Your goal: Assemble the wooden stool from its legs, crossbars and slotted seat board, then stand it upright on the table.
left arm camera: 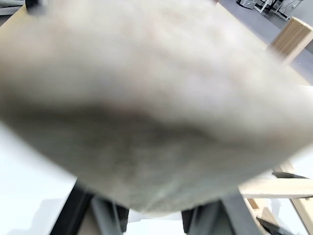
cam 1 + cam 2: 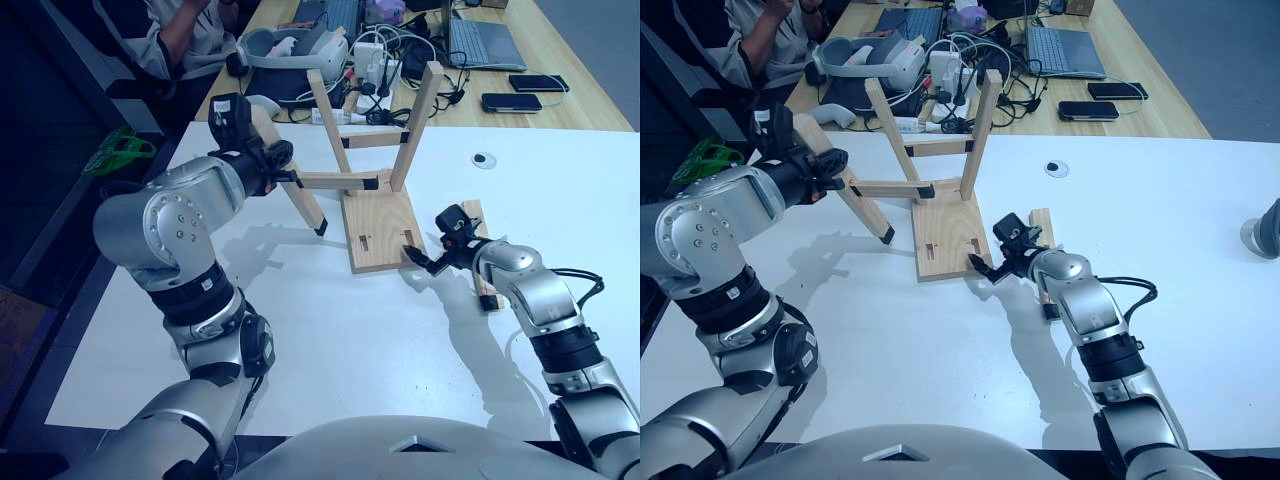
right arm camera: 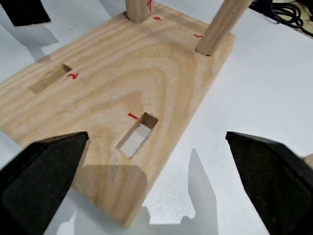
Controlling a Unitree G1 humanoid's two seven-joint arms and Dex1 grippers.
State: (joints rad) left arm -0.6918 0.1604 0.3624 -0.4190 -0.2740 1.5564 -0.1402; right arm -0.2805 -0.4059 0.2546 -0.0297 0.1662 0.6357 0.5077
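The seat board point(image 2: 378, 225) lies on the tabletop point(image 2: 560, 200) with two legs already standing in it. The left end effector point(image 2: 270, 165) grips a third leg point(image 2: 305, 205), and the right end effector point(image 2: 418, 258) gapes wide at the board's near corner. Next, that leg probably needs lining up over an empty slot point(image 3: 138, 133) while the board is steadied.

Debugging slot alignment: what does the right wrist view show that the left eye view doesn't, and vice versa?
Right wrist only: the near empty slot is cut clean through to the white table, and there are red marks by each slot and leg foot.
Left eye only: the left gripper is shut on a third leg, held tilted beside the board. A crossbar sticks out from it, its other end free. A loose wooden piece lies by the right arm.
Both: the seat board lies flat with two legs standing in its far end. The right gripper is open at its near edge.
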